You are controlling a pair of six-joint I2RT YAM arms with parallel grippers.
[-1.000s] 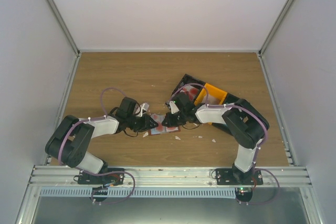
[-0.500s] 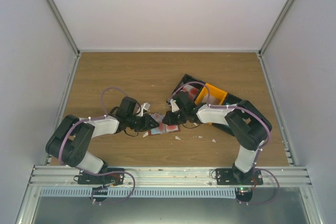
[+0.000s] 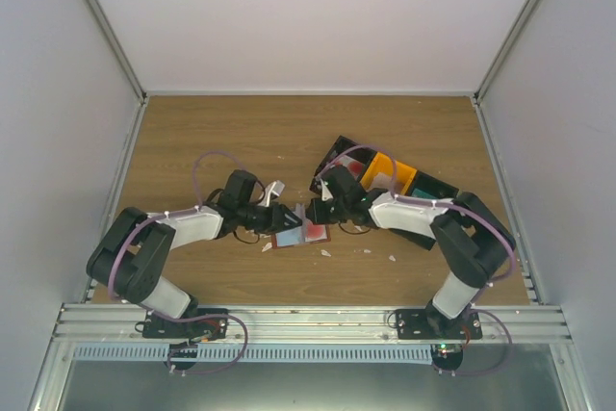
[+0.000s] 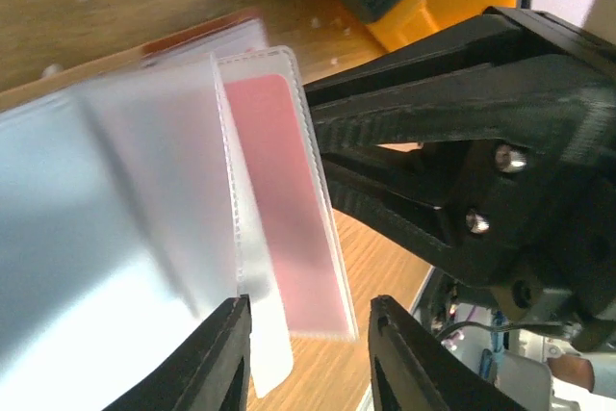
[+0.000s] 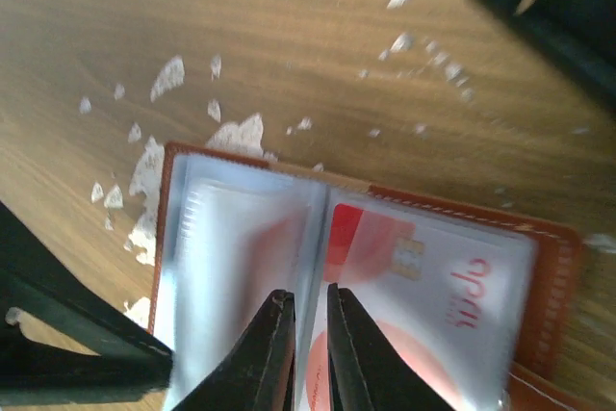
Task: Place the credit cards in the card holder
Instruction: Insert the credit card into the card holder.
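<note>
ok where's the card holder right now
In the top view the card holder lies open on the table, between the left gripper and right gripper.

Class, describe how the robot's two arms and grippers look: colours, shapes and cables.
Both the left arm and the right arm have bulky black joints joined by white shell links. A thin purple cable loops along each. The left gripper and the right gripper each have two matte black fingers, narrow and tapered on the right one.

The left arm (image 3: 178, 230) and right arm (image 3: 416, 217) pair black joint housings with white link covers and looped purple cables (image 3: 205, 163); the right hand (image 4: 322, 141) is black ribbed plastic with silver screws (image 4: 510, 157).
</note>
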